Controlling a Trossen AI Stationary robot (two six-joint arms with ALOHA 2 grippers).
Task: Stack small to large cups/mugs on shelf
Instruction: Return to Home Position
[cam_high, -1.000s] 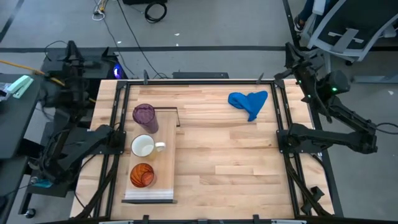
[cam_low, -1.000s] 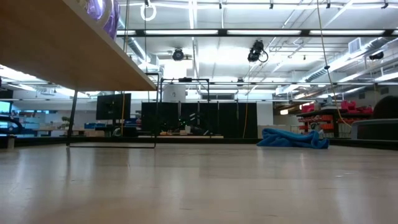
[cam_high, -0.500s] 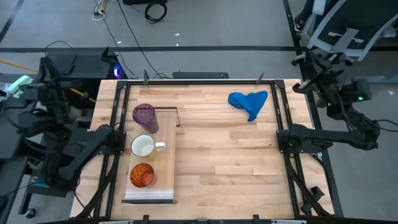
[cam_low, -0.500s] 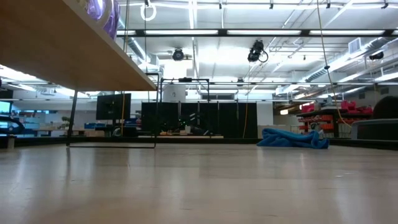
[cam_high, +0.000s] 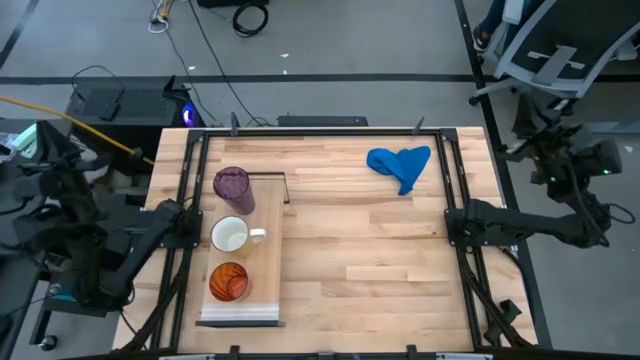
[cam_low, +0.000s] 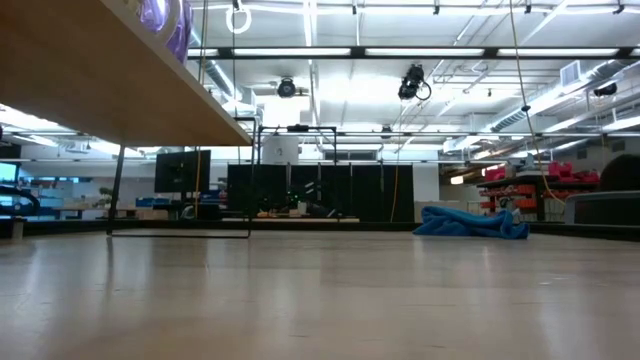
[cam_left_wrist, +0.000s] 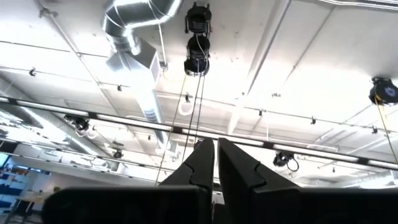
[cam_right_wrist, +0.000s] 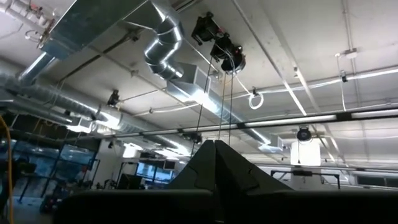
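Left gripper (cam_left_wrist: 216, 146): the jaws are drawn together with only a thin slit between the fingers. They grasp nothing and point at the ceiling. The left arm (cam_high: 135, 240) sits off the table's left edge.

Right gripper (cam_right_wrist: 214, 144): the fingers are pressed together at the tips. They are empty and aimed upward. The right arm (cam_high: 520, 225) sits beyond the table's right edge.

The shelf (cam_high: 266, 290) stands on the left part of the table (cam_high: 380, 270). It carries three vessels in a row:
- The purple tumbler (cam_high: 232, 186) is at the dark-framed end.
- The white mug (cam_high: 230, 236) is in the middle, with its handle toward the table centre.
- The orange-red cup (cam_high: 229, 281) is toward the white-edged end.

A blue cloth (cam_high: 400, 163) lies well apart, near the far edge.
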